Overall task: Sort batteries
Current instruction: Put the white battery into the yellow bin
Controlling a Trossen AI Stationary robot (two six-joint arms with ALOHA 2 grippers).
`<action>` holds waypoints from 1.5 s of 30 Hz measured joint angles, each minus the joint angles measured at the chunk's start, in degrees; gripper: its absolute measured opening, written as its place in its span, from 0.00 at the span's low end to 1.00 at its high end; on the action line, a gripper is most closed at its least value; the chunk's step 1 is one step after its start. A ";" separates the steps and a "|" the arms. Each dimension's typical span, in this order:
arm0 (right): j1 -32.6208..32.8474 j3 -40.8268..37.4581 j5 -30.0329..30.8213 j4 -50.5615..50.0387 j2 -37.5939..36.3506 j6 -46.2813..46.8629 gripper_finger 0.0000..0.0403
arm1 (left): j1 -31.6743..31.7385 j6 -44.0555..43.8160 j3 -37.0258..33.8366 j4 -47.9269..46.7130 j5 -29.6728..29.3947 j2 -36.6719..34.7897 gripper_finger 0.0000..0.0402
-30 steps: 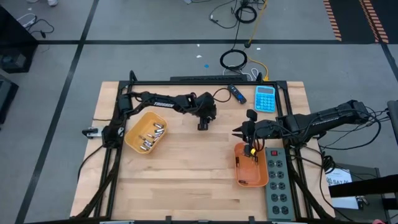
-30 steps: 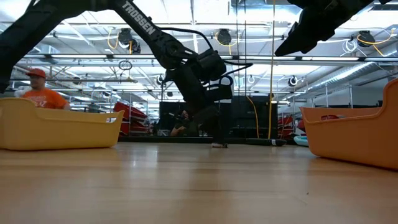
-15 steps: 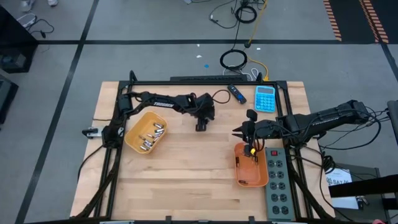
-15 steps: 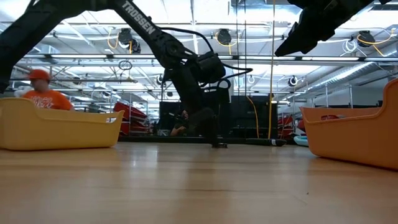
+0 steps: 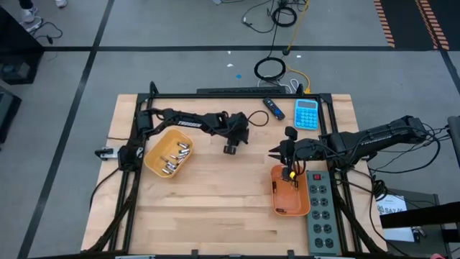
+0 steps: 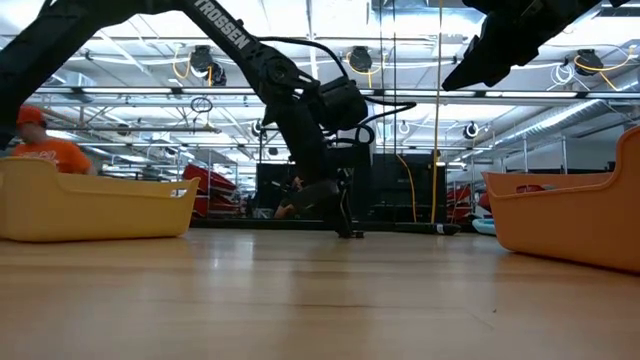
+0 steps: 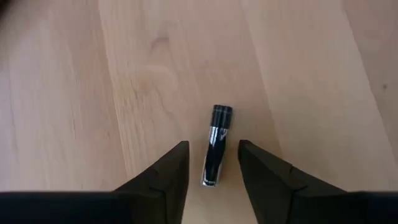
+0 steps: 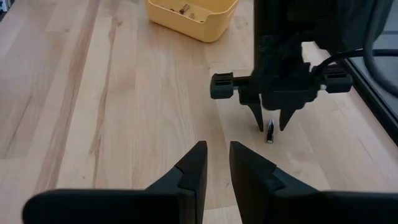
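One dark battery with a shiny middle (image 7: 217, 145) lies flat on the bare wood. My left gripper (image 7: 212, 160) is open and points down, low over the table, with a finger on either side of the battery and a gap at each. It shows in the high view (image 5: 231, 149) at mid-table and in the right wrist view (image 8: 272, 127). Silver batteries (image 5: 175, 155) lie in the yellow tray (image 5: 154, 147). My right gripper (image 8: 216, 155) stands narrowly open and empty over the far end of the orange tray (image 5: 274, 193).
A grey power strip (image 5: 321, 208) lies beside the orange tray at the table's right edge. A blue calculator (image 5: 306, 114) and a dark blue-tipped stick (image 5: 273, 108) sit at the far edge. Bare wood spreads between the trays and toward the near edge. A person in orange (image 6: 45, 150) is beyond the table.
My left gripper has shifted a little toward the table's left and near side, staying low over the battery. The right arm has kept still.
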 joint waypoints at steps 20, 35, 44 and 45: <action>0.00 0.00 -0.15 -0.04 0.00 0.00 0.15 | -6.40 2.78 1.01 -5.63 -9.76 0.00 0.29; 0.24 0.00 -0.20 -0.28 0.00 0.54 0.15 | -11.29 4.79 4.44 -6.09 -19.53 0.07 0.29; 1.36 0.00 -0.20 -1.54 0.00 0.93 0.15 | -13.27 -6.06 4.61 -10.75 -13.78 0.07 0.29; 1.36 0.00 -0.17 -1.63 0.00 1.13 0.15 | -13.71 -6.63 4.61 -10.85 -14.90 0.07 0.30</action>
